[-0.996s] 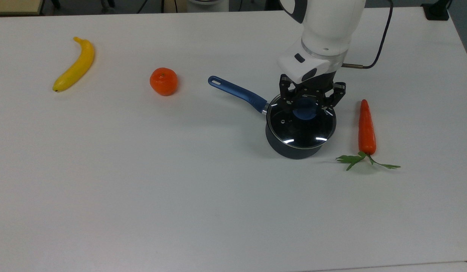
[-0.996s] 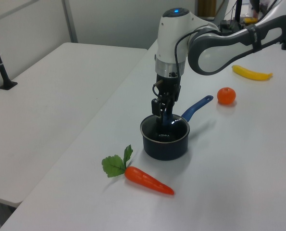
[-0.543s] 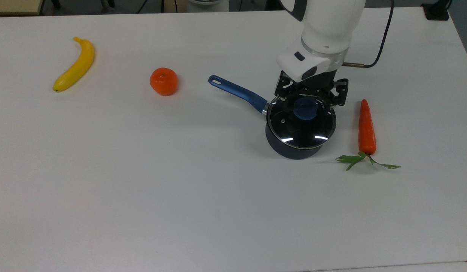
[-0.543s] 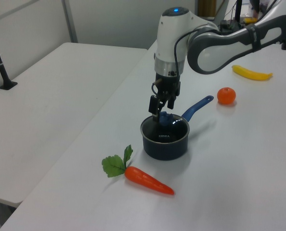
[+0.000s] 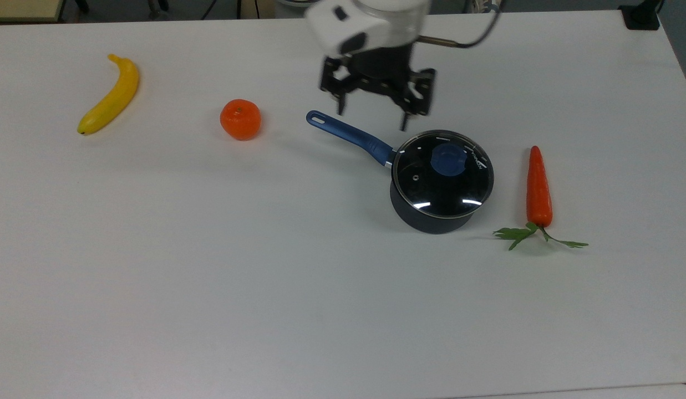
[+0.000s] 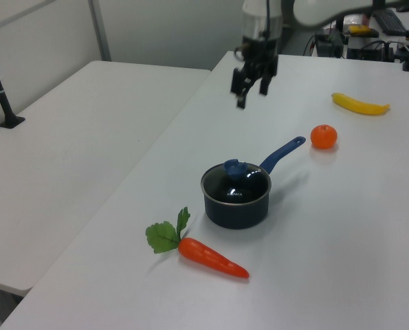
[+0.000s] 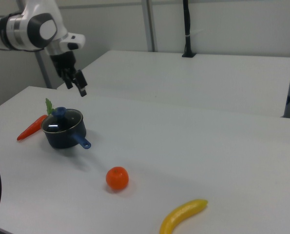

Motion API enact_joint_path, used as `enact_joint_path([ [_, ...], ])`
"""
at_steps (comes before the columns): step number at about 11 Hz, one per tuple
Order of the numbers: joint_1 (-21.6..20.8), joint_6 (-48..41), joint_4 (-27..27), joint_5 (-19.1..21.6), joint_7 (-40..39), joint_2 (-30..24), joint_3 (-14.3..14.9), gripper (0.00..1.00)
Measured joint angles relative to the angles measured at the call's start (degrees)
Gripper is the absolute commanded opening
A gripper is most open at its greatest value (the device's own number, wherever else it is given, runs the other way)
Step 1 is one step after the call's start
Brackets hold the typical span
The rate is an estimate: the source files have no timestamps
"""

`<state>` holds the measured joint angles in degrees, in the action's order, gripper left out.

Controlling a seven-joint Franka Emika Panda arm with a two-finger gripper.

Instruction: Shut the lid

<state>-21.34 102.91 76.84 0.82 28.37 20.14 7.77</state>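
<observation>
The lid (image 5: 443,173) is sitting flat on the pot (image 5: 431,219), right of centre in the top view, its metal rim matching the pot's edge and its blue knob (image 5: 447,159) pointing up; in the left view the lid (image 6: 236,183) is lying near the middle of the frame, and in the right view (image 7: 62,122) at the middle left. The gripper (image 5: 372,113) is hanging in the air at the upper middle of the top view, well apart from the lid, with its two fingers spread and nothing between them. In the left view the gripper (image 6: 251,96) is showing at the top centre, high above the table (image 5: 209,277), and in the right view (image 7: 75,84) at the upper left. The pot's blue handle (image 5: 348,134) is pointing toward the top view's upper left. A carrot (image 5: 538,187) is lying just right of the pot in the top view, an orange (image 5: 240,119) is sitting left of the handle, and a banana (image 5: 111,96) is resting at the far upper left.
</observation>
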Motion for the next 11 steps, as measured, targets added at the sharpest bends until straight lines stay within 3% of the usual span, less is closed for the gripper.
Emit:
enact_joint_path([
  [6, 16.09, -8.75, 4.34, 0.03, -12.14, -8.59, 0.06, 1.0],
  [11, 17.89, -11.03, 5.17, 0.16, -15.93, -9.59, -0.29, 1.0],
])
